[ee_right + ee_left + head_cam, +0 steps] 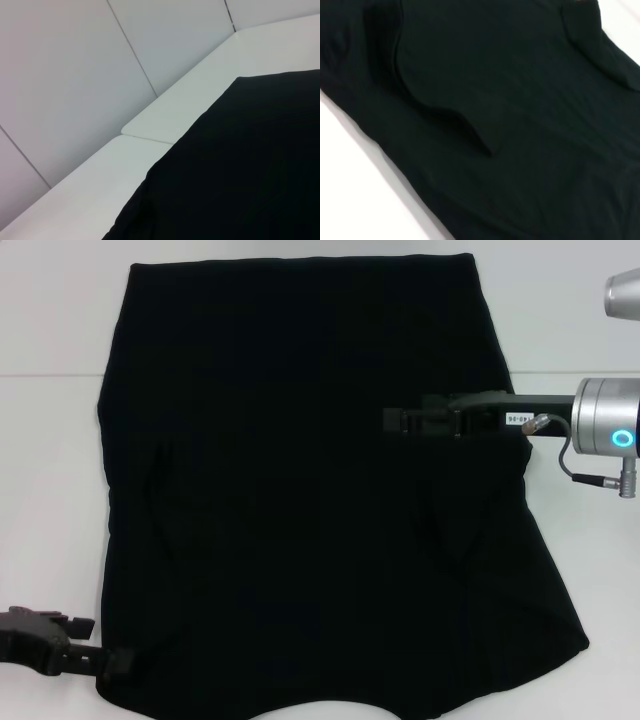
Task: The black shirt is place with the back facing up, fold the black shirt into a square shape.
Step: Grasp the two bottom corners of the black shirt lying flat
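Directly beneath right hand (395, 422): black shirt (300, 490)

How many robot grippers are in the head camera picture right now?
2. The right gripper reaches over the black shirt from the right side; the left gripper sits at its near left corner.

My right pincer (395, 422) is black and boxy, with a small white label behind it. Further back sits my silver wrist (606, 428), ringed by a glowing blue light and a looping grey cable (572, 455). My left pincer (115, 661) is dark and blocky.
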You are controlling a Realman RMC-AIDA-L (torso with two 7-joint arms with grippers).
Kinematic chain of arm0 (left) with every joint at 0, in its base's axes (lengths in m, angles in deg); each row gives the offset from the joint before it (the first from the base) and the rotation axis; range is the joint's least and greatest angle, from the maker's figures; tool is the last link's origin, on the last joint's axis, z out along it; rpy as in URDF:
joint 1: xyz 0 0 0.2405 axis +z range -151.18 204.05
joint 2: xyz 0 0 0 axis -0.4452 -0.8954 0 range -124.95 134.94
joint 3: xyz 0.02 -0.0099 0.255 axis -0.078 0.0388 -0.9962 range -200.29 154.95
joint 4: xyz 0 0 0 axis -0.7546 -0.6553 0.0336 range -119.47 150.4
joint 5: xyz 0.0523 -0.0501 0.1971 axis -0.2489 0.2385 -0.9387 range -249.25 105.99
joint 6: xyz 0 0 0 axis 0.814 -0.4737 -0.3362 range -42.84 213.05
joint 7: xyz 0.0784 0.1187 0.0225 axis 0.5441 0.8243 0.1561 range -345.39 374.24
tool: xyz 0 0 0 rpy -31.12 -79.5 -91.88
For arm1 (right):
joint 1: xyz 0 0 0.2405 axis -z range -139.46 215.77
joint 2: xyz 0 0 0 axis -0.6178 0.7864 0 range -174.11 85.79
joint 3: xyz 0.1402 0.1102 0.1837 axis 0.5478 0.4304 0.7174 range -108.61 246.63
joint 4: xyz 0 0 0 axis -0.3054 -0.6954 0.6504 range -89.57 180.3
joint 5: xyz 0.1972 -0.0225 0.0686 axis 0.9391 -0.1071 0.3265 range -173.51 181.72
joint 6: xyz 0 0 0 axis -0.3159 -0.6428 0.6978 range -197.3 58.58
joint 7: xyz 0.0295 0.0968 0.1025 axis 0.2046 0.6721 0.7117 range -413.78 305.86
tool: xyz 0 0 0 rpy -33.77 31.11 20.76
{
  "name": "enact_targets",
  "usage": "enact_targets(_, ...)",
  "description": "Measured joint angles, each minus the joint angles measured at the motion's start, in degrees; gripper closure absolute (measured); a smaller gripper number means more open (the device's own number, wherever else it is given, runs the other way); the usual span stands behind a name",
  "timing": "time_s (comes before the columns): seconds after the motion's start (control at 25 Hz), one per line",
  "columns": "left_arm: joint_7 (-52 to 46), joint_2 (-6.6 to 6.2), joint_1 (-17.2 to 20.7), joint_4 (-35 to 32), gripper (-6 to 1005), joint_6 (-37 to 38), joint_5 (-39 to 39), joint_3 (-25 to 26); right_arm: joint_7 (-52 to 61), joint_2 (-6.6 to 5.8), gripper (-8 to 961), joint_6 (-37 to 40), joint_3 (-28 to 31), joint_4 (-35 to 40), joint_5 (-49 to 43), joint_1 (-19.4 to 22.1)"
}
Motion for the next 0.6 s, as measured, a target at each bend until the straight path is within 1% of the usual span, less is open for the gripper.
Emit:
enact_targets(0.48,-0.04,0.12,0.0,0.33,50,0.03,-1.07,0.0,0.46,-0.07,11,0.39,0.0,0.0,0.0,0.02)
enact_targets(0.6,-0.04,0.22,-0.04,0.47,51,0.05,-1.55,-0.77,0.47,-0.06,11,0.42,0.0,0.0,0.0,0.02)
